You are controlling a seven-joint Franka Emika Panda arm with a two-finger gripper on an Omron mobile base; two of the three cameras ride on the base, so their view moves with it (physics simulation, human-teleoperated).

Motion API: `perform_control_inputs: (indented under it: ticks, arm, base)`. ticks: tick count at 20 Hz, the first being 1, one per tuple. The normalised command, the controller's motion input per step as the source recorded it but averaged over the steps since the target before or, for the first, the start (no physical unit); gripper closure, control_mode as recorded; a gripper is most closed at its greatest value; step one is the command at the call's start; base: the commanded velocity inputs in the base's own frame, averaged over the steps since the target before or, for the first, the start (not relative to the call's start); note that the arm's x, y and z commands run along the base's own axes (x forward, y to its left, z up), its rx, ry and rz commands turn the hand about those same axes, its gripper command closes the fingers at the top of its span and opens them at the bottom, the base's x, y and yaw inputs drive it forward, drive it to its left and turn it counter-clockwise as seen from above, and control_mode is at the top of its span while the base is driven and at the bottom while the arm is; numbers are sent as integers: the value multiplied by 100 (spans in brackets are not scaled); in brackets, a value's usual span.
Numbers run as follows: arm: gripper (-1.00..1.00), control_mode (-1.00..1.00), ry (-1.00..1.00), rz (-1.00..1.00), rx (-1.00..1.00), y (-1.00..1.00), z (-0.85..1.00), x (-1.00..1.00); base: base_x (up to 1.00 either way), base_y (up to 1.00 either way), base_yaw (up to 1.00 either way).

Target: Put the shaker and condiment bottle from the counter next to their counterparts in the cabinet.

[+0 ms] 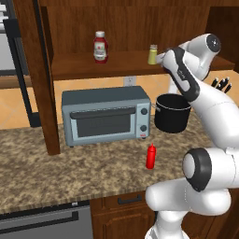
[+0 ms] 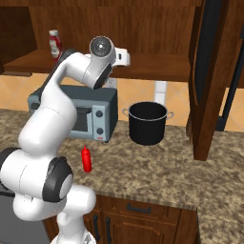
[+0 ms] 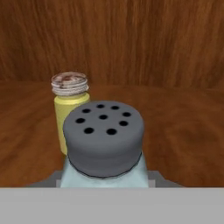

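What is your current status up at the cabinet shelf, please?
Tool shut on shaker. Yellowish-green shaker just behind it on shelf. Condiment bottle waiting on counter.

2 shakers: blue-grey shaker, yellow-green shaker. 2 red bottles: slim squeeze bottle, ketchup bottle. 1 toaster oven, 1 black pot.

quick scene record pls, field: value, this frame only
held: pale blue-grey shaker with grey perforated cap, filling the foreground of the hand view
beside it: yellowish-green shaker with light cap, on dark wooden cabinet shelf
also on shelf: wide red bottle with white cap
on granite counter: slim red squeeze bottle, grey toaster oven, black pot
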Motion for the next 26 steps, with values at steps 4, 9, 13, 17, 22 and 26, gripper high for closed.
perform_control_inputs:
  ticks: [4, 9, 13, 17, 22, 26]
  arm:
    - [100, -100, 0, 0, 0, 0, 0, 15]
    - [100, -100, 0, 0, 0, 0, 0, 25]
    - [100, -100, 0, 0, 0, 0, -12, 22]
    - [100, -100, 0, 0, 0, 0, -20, 25]
    - [100, -100, 0, 0, 0, 0, -20, 30]
    - [100, -100, 0, 0, 0, 0, -26, 24]
  base:
    - [0, 0, 0]
    - [0, 0, 0]
    - [0, 0, 0]
    - [0, 0, 0]
    - [0, 0, 0]
    - [0, 0, 0]
